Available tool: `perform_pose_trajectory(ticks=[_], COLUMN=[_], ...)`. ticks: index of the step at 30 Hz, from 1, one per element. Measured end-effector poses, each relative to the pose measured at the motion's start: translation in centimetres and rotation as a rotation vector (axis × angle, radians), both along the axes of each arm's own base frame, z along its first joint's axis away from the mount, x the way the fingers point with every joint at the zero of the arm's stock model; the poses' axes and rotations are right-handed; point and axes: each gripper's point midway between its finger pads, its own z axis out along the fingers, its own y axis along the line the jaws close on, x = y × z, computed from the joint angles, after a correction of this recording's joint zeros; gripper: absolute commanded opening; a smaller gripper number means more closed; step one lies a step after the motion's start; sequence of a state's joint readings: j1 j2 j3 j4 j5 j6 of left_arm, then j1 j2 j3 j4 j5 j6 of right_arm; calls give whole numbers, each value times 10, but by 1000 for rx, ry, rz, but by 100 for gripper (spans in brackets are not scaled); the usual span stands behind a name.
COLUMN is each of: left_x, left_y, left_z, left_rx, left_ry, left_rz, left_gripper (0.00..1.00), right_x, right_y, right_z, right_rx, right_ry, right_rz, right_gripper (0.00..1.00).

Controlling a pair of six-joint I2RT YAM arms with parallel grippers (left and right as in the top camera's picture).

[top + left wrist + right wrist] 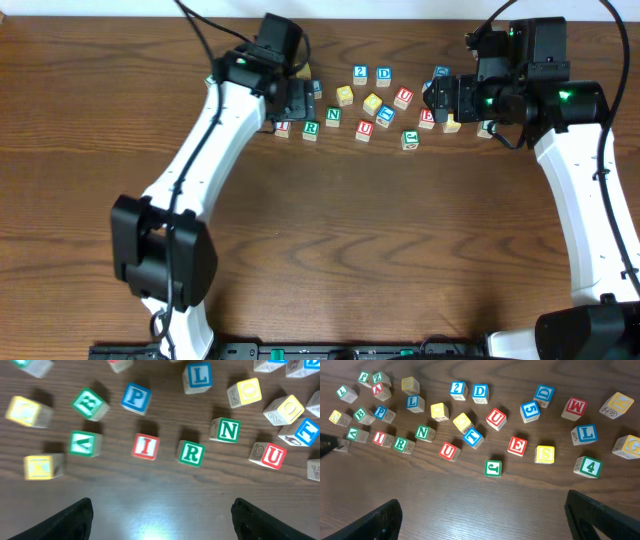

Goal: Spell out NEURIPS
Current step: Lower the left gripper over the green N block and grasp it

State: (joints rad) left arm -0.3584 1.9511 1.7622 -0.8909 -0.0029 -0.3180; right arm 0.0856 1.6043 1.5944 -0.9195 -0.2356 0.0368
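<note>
Wooden letter blocks lie scattered at the far middle of the table. In the left wrist view a red I (145, 446), green R (190, 453), green N (225, 430) and red U (270, 455) lie in a loose row, with a blue P (135, 397) and green E (89, 404) behind. The right wrist view shows a red E (517, 446), yellow S (544, 454), red U (449, 450) and second red U (496, 418). My left gripper (162, 510) (290, 100) is open and empty above the I and R. My right gripper (482, 510) (440, 100) is open and empty.
Other blocks lie around: green J (493, 468), green 4 (589, 466), blue L (586, 434), red M (574, 407), blue 5 (530, 411), blue D (480, 392), green V (82, 443), yellow K (41, 466). Bare wood table (330, 250) lies in front of the blocks.
</note>
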Motion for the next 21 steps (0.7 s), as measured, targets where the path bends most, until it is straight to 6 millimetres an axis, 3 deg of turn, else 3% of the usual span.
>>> perform_pose_trajectory(ticks=[6,13,17,21], left_x=[16,35,56,62], left_y=[-27,-65,-78,-81], left_z=[-25,-37,-44,-55], left_rx=[-9,-27,-33,-22], left_ry=[-24,-63,-83,-80], left_rz=[-40,-92,-101,-120], left_gripper=[84,83,73,62], right_x=[0,0,-1,-5], right_y=[0,0,0,0], right_z=[0,0,-1,-3], right_rx=[0,0,0,-2], right_ry=[0,1,8,24], right_rz=[0,0,0,0], right_gripper=[99,99,99,99])
